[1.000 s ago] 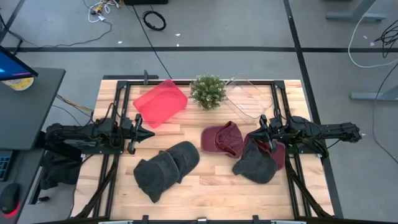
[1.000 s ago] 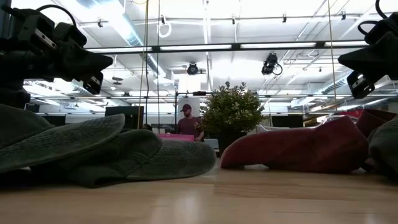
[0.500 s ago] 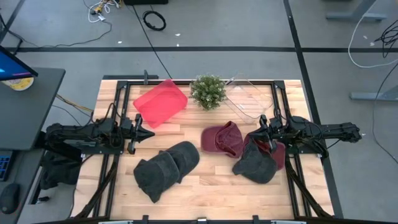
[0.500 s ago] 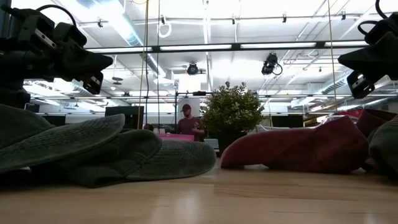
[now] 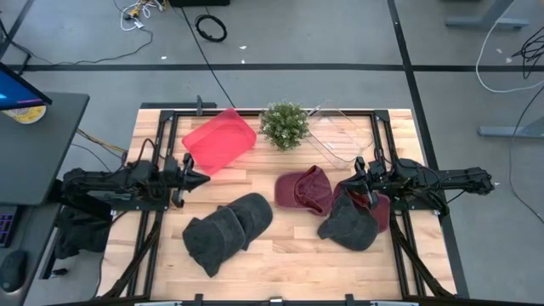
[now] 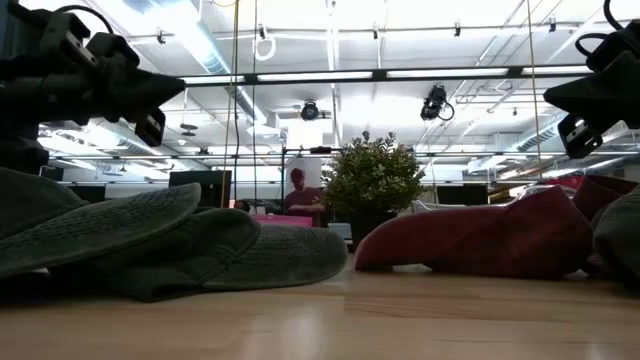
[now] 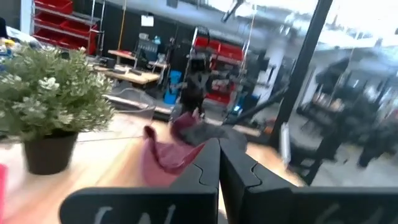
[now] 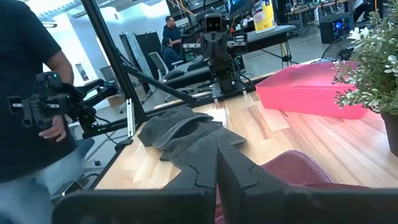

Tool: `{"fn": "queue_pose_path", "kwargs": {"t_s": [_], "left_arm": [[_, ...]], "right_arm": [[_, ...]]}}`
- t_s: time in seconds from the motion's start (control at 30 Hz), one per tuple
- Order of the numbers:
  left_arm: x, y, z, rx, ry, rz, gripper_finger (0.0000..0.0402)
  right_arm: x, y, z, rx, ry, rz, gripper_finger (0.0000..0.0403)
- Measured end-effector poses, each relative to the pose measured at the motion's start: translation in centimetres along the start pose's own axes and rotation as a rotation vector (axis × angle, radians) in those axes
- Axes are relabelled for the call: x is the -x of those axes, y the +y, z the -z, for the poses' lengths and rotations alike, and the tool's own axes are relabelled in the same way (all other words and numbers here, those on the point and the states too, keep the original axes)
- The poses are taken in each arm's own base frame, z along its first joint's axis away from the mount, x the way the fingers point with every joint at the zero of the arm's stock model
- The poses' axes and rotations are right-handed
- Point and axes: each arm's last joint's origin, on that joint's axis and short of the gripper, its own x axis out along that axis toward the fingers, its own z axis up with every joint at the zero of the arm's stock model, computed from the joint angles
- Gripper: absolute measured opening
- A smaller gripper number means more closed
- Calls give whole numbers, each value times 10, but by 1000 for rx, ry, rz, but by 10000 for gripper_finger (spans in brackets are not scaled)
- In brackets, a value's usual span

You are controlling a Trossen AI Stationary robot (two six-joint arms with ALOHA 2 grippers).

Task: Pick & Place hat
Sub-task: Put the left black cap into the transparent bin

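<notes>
No readable writing or brand marks from my seat; there's a jug with a label on a far bench in the right wrist view, text too small to read.

Counts on the table (image 5: 280, 255):
- 5 hats, 3 grey, 2 maroon.
- 1 red bin (image 5: 219, 140), far left.
- 1 clear bin (image 5: 338, 134), far right.
- 1 potted plant (image 5: 284, 125) between the bins, far centre.

Hat positions:
- Two left grey hats lie near centre-left, one overlapping the other.
- Right grey hat (image 5: 349, 223) sits near right, lying on the edge of a maroon hat.
- Centre maroon hat (image 5: 303, 189) is just left of the right gripper.
- Right maroon hat (image 5: 376, 208) lies under the right gripper and partly under the right grey hat.

Arms:
- Left gripper (image 5: 201, 178) fingers pinched together, nothing held. It hangs above bare wood just near of the red bin, far of the left grey hats, not touching either.
- Right gripper (image 5: 351, 186) fingers also closed, nothing in them. It sits over the right maroon hat, tips pointing at the centre maroon hat.

Both arms reach in from the table's sides, pointing at each other.

People: one in a dark top holding a handheld rig off to the side in the right wrist view; another behind the plant in the low view.
</notes>
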Motion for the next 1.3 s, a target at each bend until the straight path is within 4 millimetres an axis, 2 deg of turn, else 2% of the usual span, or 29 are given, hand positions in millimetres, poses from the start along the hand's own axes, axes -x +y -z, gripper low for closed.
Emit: {"fn": "queue_pose_path", "kwargs": {"t_s": [0.2, 0.63, 0.8, 1.0, 1.1, 1.23, 1.3], "left_arm": [[0, 0, -1, 205, -13, -15, 3], [0, 2, 2, 99, 13, -44, 3], [0, 4, 2, 146, -19, -124, 3], [1, 9, 5, 119, -10, -241, 3], [1, 8, 3, 168, -47, -241, 3], [1, 1, -17, 159, -158, -196, 3], [1, -3, -29, 112, -177, -197, 3]], "right_arm": [[0, 0, 0, 0, 0, 0, 9], [0, 0, 0, 0, 0, 0, 9], [0, -1, 0, 1, -6, 22, 9], [0, -3, -1, 3, -38, 103, 9], [1, 0, -11, 27, -133, 81, 9], [7, 8, -38, 99, -429, 17, 9], [10, 10, -47, 101, -516, 28, 9]]}}
